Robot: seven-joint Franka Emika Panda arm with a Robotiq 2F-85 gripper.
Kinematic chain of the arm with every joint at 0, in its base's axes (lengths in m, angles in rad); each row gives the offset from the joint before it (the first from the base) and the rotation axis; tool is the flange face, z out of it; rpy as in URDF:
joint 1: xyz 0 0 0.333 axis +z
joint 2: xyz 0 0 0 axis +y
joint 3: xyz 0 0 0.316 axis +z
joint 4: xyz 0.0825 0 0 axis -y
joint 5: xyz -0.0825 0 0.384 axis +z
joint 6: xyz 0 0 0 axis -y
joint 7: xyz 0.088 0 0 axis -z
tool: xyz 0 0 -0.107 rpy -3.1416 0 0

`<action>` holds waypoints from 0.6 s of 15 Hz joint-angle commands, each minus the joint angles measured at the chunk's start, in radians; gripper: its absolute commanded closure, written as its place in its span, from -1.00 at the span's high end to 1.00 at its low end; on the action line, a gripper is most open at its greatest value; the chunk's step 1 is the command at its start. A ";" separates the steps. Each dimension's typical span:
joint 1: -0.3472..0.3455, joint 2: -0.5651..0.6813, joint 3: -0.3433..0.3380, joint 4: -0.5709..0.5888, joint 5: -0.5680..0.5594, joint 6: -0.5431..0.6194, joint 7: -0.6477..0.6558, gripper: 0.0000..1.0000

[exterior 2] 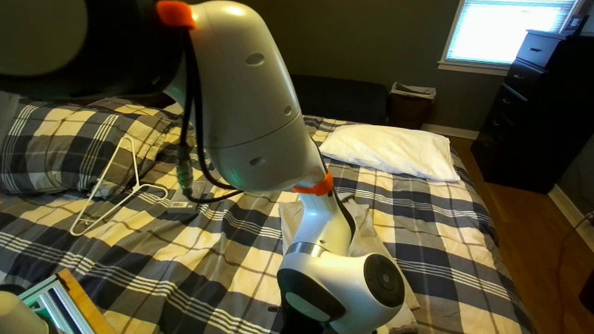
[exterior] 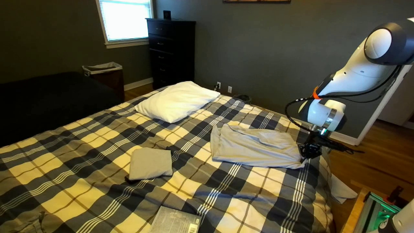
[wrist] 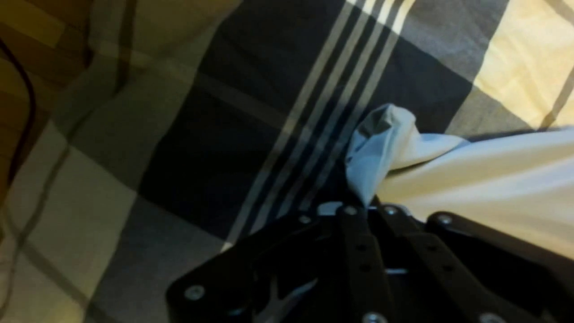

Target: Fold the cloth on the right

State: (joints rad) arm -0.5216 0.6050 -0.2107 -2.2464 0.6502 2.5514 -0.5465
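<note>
My claw [wrist: 368,208] is pinching a bunched-up corner of the grey-beige cloth [exterior: 255,149]. Going left to right in an exterior view, first I see a small square cloth [exterior: 151,164], neat and flat. Next is a white pillow [exterior: 178,102], farther back. Then comes my cloth, lying on the checked blanket [exterior: 226,200]. The left end lies loose and rumpled, the middle has creases, and the right end is at my claw. I think the job is only part done. The cloth may be doubled over, but I can't tell how many layers there are. It isn't a neat square yet. I guess I must bring my corner across, flatten it and let go.
</note>
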 commanded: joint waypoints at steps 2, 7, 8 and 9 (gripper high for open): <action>-0.018 -0.113 -0.025 -0.074 -0.113 0.013 0.090 -0.99; -0.047 -0.162 0.160 -0.072 -0.032 0.082 -0.109 -0.99; -0.024 -0.164 0.191 -0.066 -0.036 0.099 -0.119 -0.99; -0.004 -0.166 0.218 -0.057 -0.041 0.114 -0.126 -0.99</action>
State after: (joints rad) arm -0.5596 0.4701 -0.0657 -2.2854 0.5947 2.6125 -0.6195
